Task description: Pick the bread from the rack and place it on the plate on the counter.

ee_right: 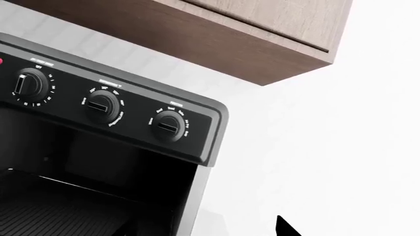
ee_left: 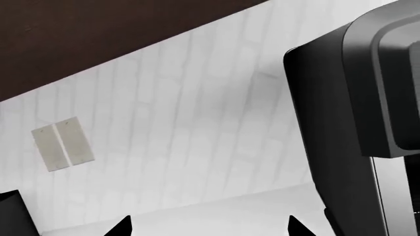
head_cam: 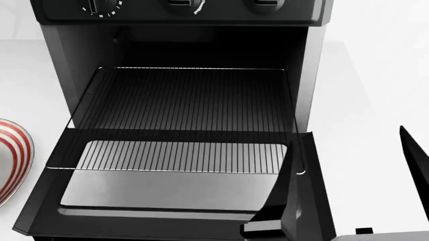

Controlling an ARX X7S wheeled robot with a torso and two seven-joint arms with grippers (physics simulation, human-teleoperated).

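Bread not in view anywhere on rack [head_cam: 188, 115]. Right gripper [head_cam: 350, 138] just right of rack, fingers apart. Plate [head_cam: 13, 150] left of rack. Left gripper [ee_left: 208, 225] also spread.

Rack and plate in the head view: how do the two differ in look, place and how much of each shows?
The rack is a rectangular grid of thin metal wires; the plate is round, white with red stripes. The rack sits slid out from the open oven over its lowered door; the plate sits on the white counter to the oven's left. The rack shows whole; the plate is cut by the picture's edge. Neither visibly carries bread.
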